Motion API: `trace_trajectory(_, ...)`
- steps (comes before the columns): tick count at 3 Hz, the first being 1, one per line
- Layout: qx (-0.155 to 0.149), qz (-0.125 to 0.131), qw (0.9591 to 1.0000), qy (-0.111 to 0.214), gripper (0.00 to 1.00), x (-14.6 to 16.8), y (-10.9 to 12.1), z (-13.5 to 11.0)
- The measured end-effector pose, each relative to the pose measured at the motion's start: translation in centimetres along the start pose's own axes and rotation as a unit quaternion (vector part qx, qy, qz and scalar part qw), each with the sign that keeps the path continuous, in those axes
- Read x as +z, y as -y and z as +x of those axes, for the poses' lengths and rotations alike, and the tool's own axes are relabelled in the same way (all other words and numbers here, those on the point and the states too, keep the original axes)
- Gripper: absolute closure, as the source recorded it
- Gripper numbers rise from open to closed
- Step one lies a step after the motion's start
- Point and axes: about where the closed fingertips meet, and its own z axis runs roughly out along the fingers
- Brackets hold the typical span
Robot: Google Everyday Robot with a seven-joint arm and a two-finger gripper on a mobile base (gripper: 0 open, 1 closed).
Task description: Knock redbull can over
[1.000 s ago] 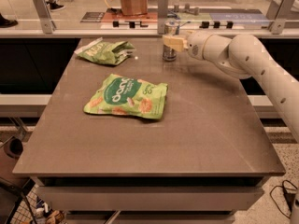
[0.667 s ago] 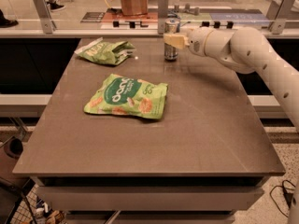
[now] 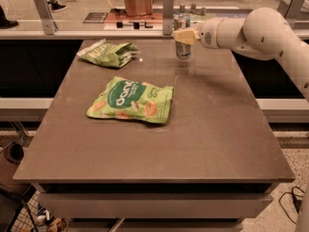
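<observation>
Redbull can (image 3: 183, 51) is held upright in the gripper, just above the table near its far edge, a little right of centre in the camera view. Its long axis is vertical, so it has not been tipped yet.

The gripper (image 3: 183, 36) sits at the can's upper part, and the arm (image 3: 260, 30) reaches in level from the view's right. The gripper tip crosses in front of the can about a third of the way down, with the can's lower body showing below it. The gripper is closed on the can.

What matters for you is that the can sits between the gripper's fingers. Contact is already made, with the gripper holding the can. The can is being lifted, not pushed toward the view's left.

Two green snack bags, one near (image 3: 131, 100) and one far (image 3: 108, 53), lie well apart to that side. A fallen can may roll toward the far one.
</observation>
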Motion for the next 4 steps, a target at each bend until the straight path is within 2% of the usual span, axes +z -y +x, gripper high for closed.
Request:
trace_trajectory(1, -0.016, 0.013, 0.9982, -0.057, 1.0, -1.1, -0.4, -0.1)
trace_trajectory(2, -0.037, 0.034, 0.9917, -0.118, 1.0, -2.2, -0.5, 0.1)
trace_trajectory(3, -0.062, 0.055, 0.9793, -0.185, 1.0, -3.1, -0.4, 0.8)
trace_trajectory(4, -0.088, 0.074, 0.9615, -0.249, 1.0, -3.7, -0.2, 1.9)
